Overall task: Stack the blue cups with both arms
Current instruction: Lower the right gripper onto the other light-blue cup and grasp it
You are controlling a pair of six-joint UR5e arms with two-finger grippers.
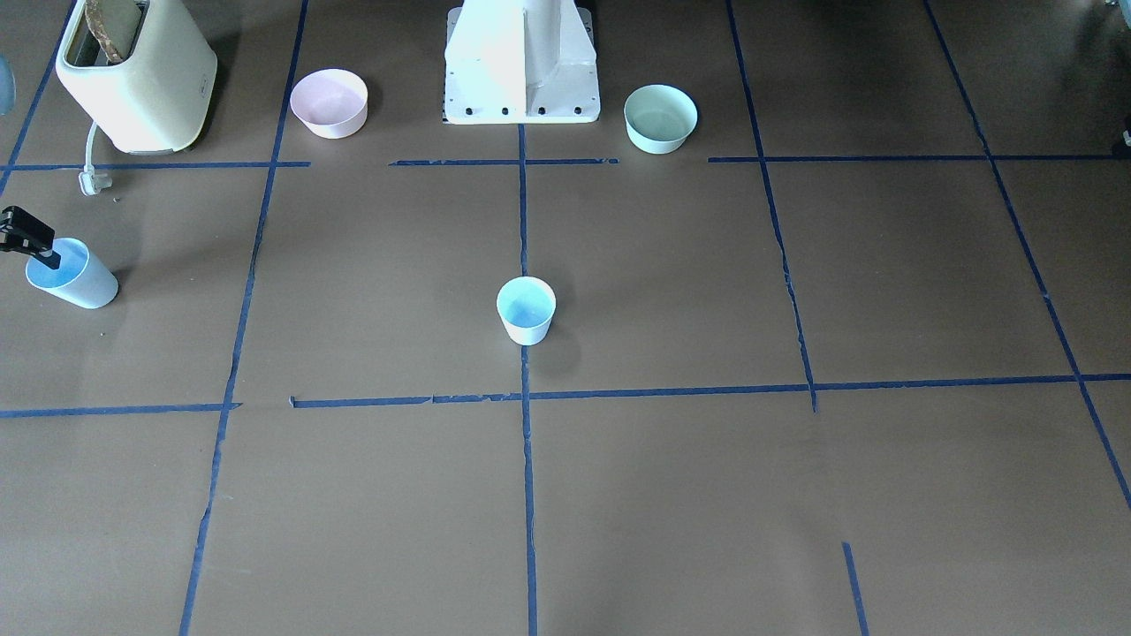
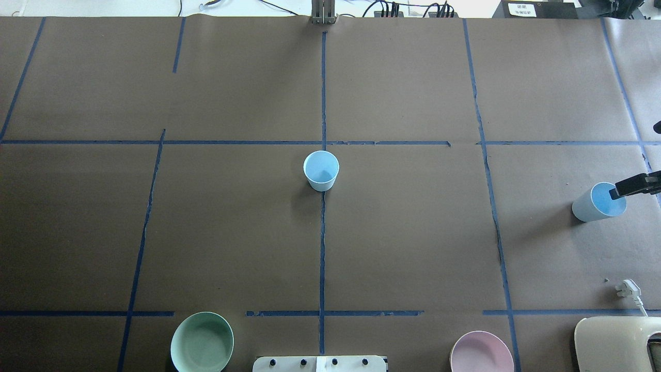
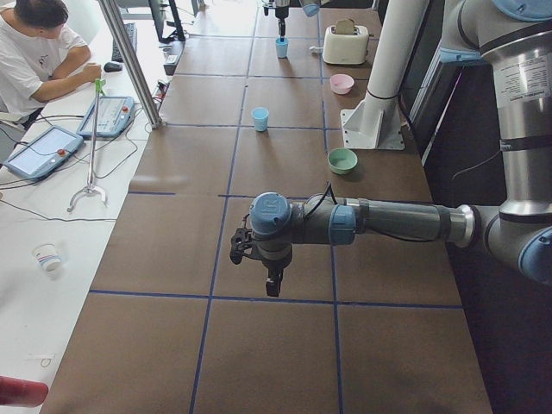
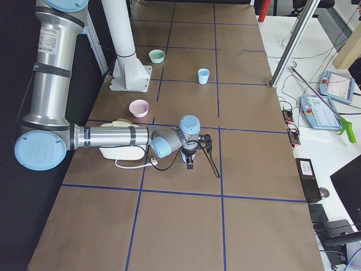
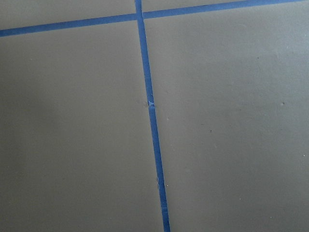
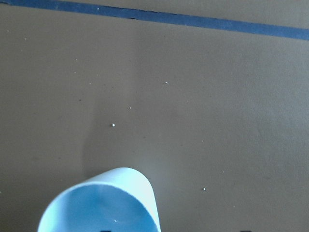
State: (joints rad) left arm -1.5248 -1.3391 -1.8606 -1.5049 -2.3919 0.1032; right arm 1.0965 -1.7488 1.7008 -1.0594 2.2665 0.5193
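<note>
Step in hand: first pickup. Right arm's black fingers [image 2: 631, 186] at rim of pale blue tapered plastic cup [image 2: 598, 202] near right end of brown paper-covered surface [image 2: 413, 232]. Only straddling wall, not yet pinching it. Second pale blue plastic cup [image 2: 321, 170] upright at centre, well apart. Left arm's fingers [image 3: 272, 281] over bare surface, away from both cups; spread or pressed together: cannot tell. Next, likely: firm wall grip, lift, carry to centre cup, lower inside.

Bench [image 2: 413, 232] is flat brown with a grid of dark blue tape lines [image 2: 322, 248]. The middle cup [image 2: 321, 170] and the edge cup [image 2: 598, 202] are both pale sky-blue outside, stronger blue inside. Pink bowl [image 2: 481, 353] is super pale, green bowl [image 2: 202, 342] is minty. Toaster [image 1: 141, 88] is cream, arms [image 3: 388, 222] grey with light-blue caps.
</note>
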